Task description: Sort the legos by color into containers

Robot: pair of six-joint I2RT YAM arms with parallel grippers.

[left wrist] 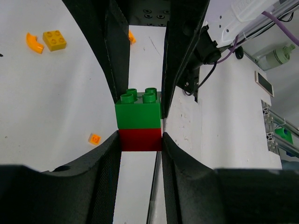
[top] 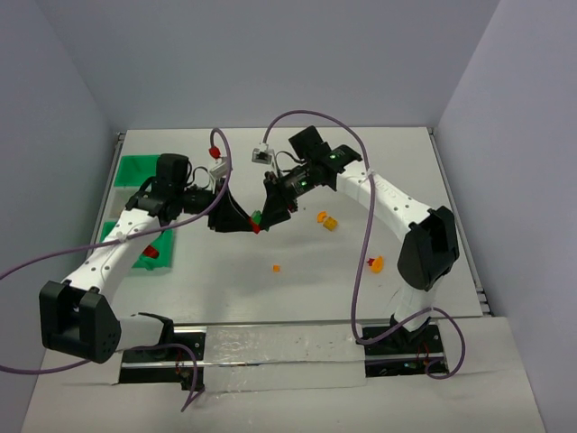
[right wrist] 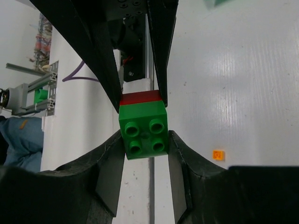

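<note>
Under both pincers lies the white table (top: 297, 298), and the two arms meet above its middle. Well apart from the pincers, on the outer side of the left arm, stand the containers (top: 133, 170). Two green bins show, but the arm covers the part between them. A small red piece (top: 153, 253) lies in the nearer green bin.

The left gripper (left wrist: 139, 137) is narrow and clamps the red brick (left wrist: 140, 143) between its two fingers. The right gripper (right wrist: 145, 140) comes from the opposite side, tip against tip. Its fingers press on both sides of the green brick (right wrist: 144, 126), so it is also narrow and gripping. The two bricks are joined into one stack, held above the table. The green studs point toward the right pincer.

Beyond the right gripper, on the table, lies a yellow brick (left wrist: 54, 40) with a curved orange piece (left wrist: 32, 43) just beside it. Nearer, beside the left fingers, lies a tiny orange piece (left wrist: 94, 138).
</note>
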